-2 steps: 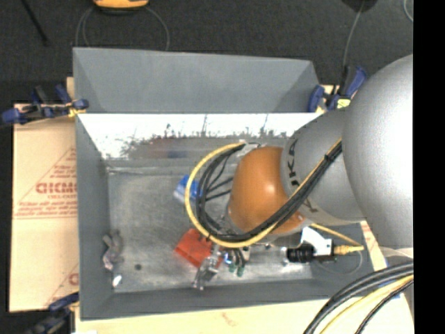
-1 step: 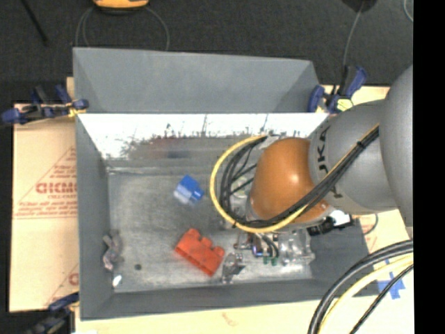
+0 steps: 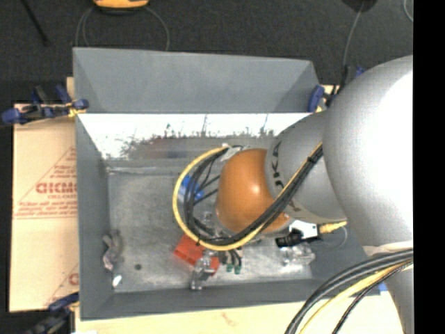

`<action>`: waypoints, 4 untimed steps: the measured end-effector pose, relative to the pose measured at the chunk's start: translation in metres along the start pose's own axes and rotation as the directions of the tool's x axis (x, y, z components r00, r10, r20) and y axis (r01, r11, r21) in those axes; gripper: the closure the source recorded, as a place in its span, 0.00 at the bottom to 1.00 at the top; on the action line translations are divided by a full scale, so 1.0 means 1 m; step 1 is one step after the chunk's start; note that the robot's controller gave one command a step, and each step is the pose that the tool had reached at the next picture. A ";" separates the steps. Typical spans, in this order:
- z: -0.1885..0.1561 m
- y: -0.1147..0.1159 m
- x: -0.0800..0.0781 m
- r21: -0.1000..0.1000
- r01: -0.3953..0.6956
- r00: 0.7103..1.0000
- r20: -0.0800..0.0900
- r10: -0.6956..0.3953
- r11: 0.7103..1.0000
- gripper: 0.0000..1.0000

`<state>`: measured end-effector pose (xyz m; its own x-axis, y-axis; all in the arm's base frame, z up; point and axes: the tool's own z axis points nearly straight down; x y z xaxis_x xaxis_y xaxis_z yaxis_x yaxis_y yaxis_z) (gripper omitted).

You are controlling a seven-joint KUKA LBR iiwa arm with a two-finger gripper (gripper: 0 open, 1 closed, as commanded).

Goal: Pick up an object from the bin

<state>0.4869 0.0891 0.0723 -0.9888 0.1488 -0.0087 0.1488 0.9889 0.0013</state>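
My gripper (image 3: 203, 273) reaches down near the bin's front wall, mostly hidden under the arm's orange cover. A red blocky thing (image 3: 185, 250) lies right against its left side, touching or nearly touching it. A small dark green piece (image 3: 233, 264) sits just to its right. Whether anything is held cannot be made out.
A grey crumpled thing (image 3: 111, 250) lies at the front left of the bin, with a small white bit (image 3: 117, 280) just below it. A clear plastic item (image 3: 295, 256) rests at the front right. The arm and its cables cover the bin's middle and right.
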 end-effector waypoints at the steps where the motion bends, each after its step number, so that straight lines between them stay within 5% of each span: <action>1: 0.000 -0.034 -0.027 -0.003 0.053 0.999 -0.001 -0.053 0.999 0.00; 2: -0.003 -0.032 -0.031 -0.005 0.050 0.999 0.012 -0.050 0.999 1.00; 4: -0.060 -0.032 -0.034 -0.001 0.048 0.999 -0.003 -0.048 0.999 1.00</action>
<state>0.5157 0.0526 0.1327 -0.9949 0.1007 -0.0053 0.1006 0.9949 0.0023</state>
